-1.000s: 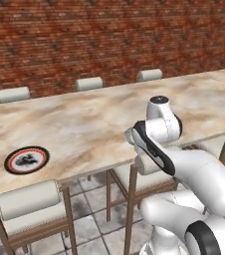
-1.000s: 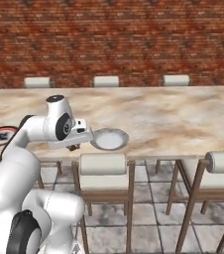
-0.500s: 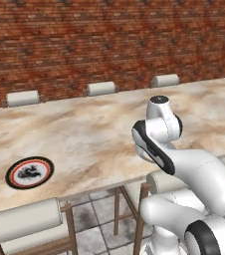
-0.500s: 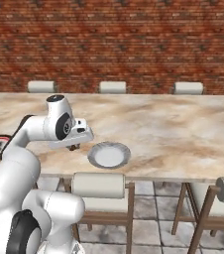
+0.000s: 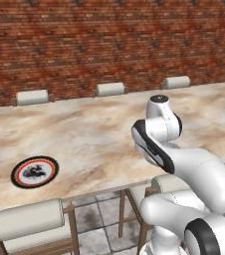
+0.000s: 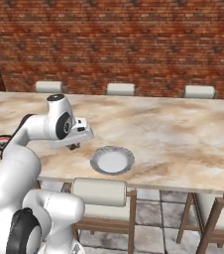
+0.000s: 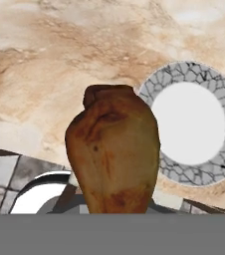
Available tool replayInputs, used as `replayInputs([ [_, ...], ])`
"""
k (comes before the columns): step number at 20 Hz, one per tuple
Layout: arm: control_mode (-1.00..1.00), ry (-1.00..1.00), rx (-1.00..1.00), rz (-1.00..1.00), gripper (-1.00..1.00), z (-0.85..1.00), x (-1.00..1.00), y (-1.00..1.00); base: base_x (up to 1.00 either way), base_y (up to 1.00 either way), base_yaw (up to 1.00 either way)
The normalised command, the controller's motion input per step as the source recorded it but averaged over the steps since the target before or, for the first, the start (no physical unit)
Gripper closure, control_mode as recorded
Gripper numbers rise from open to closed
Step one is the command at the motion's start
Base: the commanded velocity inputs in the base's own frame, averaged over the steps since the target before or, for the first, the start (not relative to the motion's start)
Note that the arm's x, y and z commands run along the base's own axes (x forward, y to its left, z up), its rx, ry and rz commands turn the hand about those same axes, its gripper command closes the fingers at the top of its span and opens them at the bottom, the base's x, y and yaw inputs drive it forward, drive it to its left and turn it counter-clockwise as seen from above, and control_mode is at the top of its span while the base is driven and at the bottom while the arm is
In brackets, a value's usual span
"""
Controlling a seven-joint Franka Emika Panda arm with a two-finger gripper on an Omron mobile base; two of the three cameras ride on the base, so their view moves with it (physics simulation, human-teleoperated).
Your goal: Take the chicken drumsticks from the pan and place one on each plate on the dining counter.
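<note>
gripper (image 6: 75, 146) holds drumstick (image 7: 113, 154) above dining counter (image 6: 173, 134) edge, beside grey-rimmed plate (image 6: 112, 159).

- Drumstick (image 7: 113, 154): golden-brown, held above the counter (image 6: 173, 129).
- Grey-rimmed plate (image 6: 112, 159): empty, near the counter edge.
- Red-ringed plate (image 5: 35, 172): well apart.

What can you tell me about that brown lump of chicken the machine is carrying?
The drumstick is golden-brown with darker roasted patches and a wrinkled, glossy skin. In the hand view it stands close before the camera, broad in the middle, narrowing to a blunt knob at the top, its lower end hidden. The tool is shut on it and holds it above the counter, touching nothing else. A grey-rimmed plate with a white centre lies just beside it, bare. From the right base view only a dark speck of it shows under the hand.
</note>
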Motion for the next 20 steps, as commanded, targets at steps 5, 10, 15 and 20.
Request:
replayInputs([
  [5, -1.00, -0.03, 0.08, 0.08, 1.00, 0.05, 0.66, -0.43, 0.00, 0.00, 0.00],
  [10, -1.00, 0.00, 0.01, -0.01, 1.00, -0.01, 0.60, -0.65, 0.00, 0.00, 0.00],
  [15, -1.00, 0.14, 0.00, 0.00, 1.00, -0.32, 0.46, -0.68, 0.00, 0.00, 0.00],
  [20, -1.00, 0.03, 0.07, 0.10, 1.00, -0.64, 0.28, -0.49, 0.00, 0.00, 0.00],
])
